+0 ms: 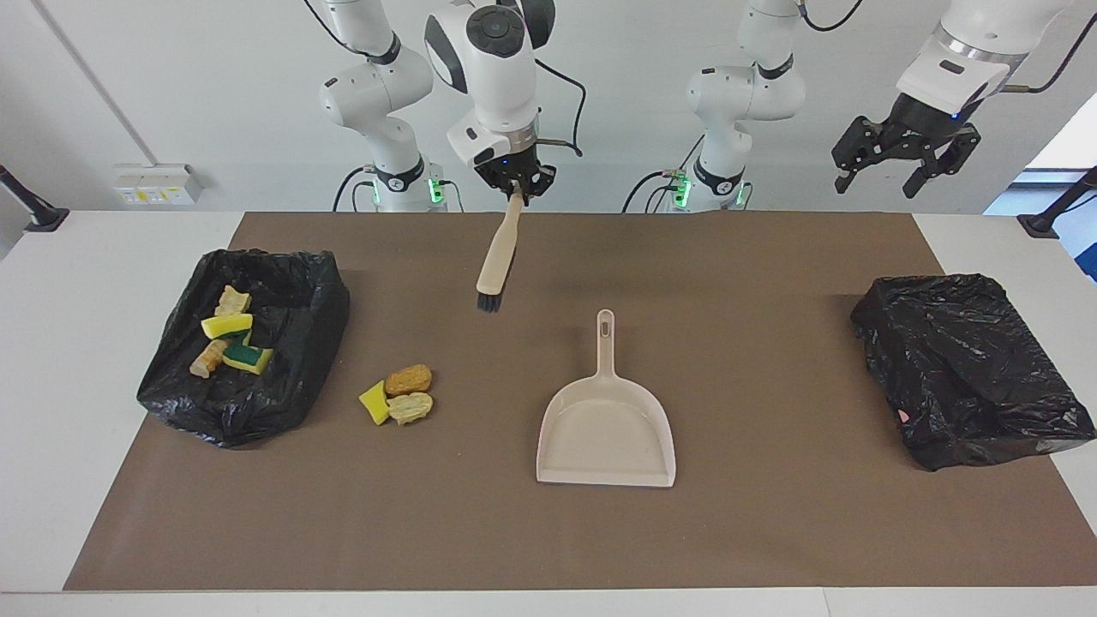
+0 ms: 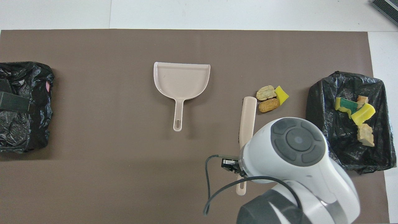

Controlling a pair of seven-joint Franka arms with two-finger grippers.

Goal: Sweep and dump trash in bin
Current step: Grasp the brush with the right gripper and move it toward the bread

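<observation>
Three scraps of trash (image 1: 397,392) remain unswept beside the bin (image 1: 300,283) while a brush (image 1: 497,257) is clenched by the right gripper (image 1: 515,190) above the mat, the left gripper (image 1: 887,176) waits released, and a sweep toward the dustpan (image 1: 607,428) is judged next.

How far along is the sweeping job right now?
Done: four scraps lie in the black-lined bin at the right arm's end. In hand: the right gripper holds the beige brush raised over the mat; the left gripper waits open. Left: three loose scraps beside that bin, and the empty beige plastic dustpan, untouched.
</observation>
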